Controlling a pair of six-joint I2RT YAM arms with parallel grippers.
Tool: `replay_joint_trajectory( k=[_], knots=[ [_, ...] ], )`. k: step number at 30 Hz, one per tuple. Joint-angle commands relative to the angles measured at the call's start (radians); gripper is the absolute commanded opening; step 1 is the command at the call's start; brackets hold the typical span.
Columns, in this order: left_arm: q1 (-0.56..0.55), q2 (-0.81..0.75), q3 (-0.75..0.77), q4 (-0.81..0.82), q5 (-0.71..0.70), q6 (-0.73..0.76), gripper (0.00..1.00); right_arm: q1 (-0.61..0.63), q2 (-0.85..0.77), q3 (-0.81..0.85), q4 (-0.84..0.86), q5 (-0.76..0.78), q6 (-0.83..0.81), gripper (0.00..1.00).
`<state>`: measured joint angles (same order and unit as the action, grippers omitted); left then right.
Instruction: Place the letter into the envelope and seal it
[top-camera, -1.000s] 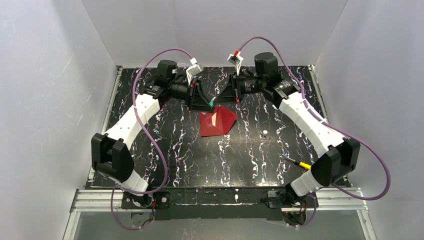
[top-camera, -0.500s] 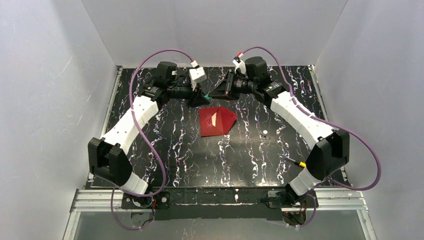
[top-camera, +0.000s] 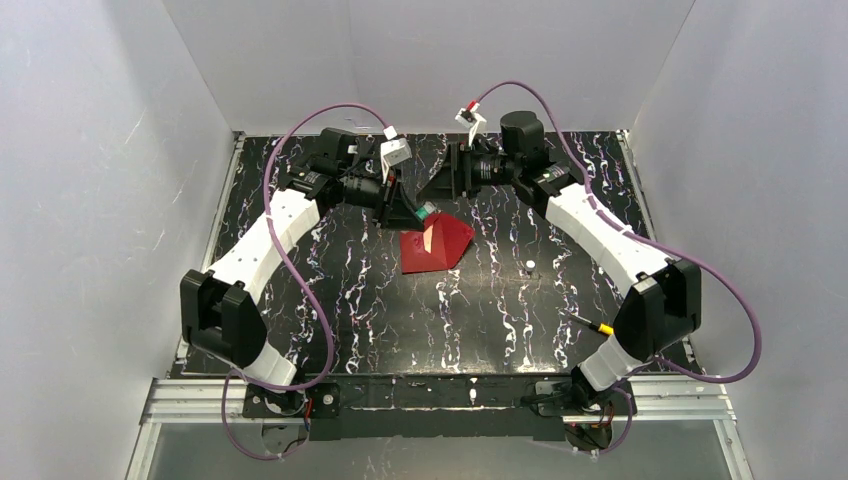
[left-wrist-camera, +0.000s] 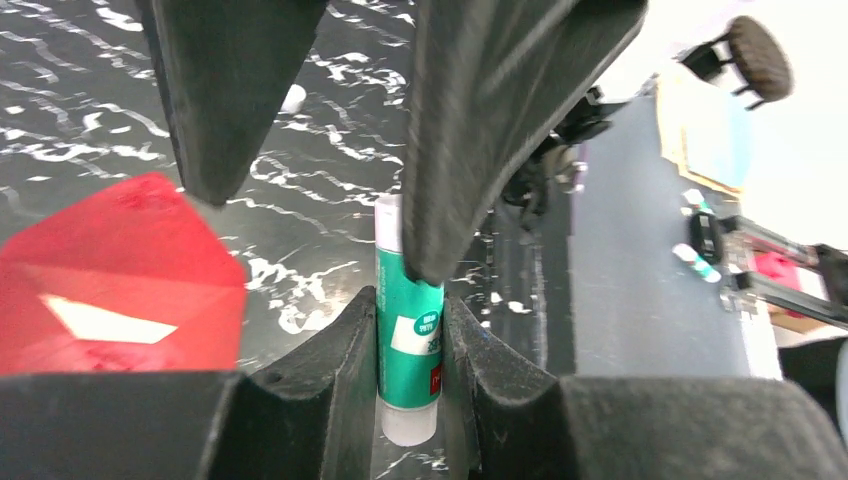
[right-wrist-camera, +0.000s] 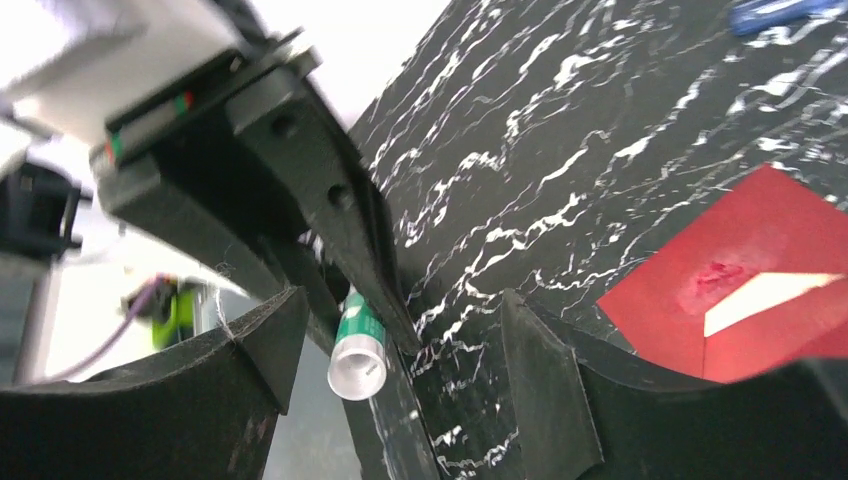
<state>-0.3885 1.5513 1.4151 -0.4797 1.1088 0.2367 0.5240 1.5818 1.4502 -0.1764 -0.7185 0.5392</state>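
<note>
The red envelope (top-camera: 434, 245) lies flat mid-table, pointed flap toward the right, and a white sliver of the letter (top-camera: 430, 240) shows in it. The left wrist view has the envelope (left-wrist-camera: 110, 280) at lower left, the right wrist view has it (right-wrist-camera: 740, 270) at right. My left gripper (top-camera: 412, 212) hovers just behind the envelope's far edge, shut on a green glue stick (left-wrist-camera: 408, 340). My right gripper (top-camera: 440, 183) faces it from the right. It is open (right-wrist-camera: 400, 370), and the glue stick's white end (right-wrist-camera: 358, 345) lies between its fingers, untouched.
A small white round piece (top-camera: 529, 265) lies on the black marbled table (top-camera: 420, 310) right of the envelope. A yellow-and-black pen-like thing (top-camera: 600, 327) rests near the right arm's elbow. White walls close in the back and both sides.
My right gripper has gone from shut to wide open. The left gripper, still holding the glue stick, has moved down toward the envelope's far edge.
</note>
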Motion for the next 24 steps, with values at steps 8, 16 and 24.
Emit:
replay_joint_trajectory(
  k=[8,16,24],
  knots=[
    [-0.001,0.038,0.042,-0.063,0.246,-0.060,0.00,0.005,-0.082,-0.014,-0.021,-0.298,-0.253,0.56],
    [-0.001,0.029,0.048,-0.080,0.206,-0.026,0.00,0.005,-0.081,0.004,-0.131,-0.279,-0.317,0.56],
    [0.000,0.027,0.051,-0.080,0.200,-0.004,0.00,0.005,-0.081,-0.051,0.076,-0.115,-0.130,0.10]
  ],
)
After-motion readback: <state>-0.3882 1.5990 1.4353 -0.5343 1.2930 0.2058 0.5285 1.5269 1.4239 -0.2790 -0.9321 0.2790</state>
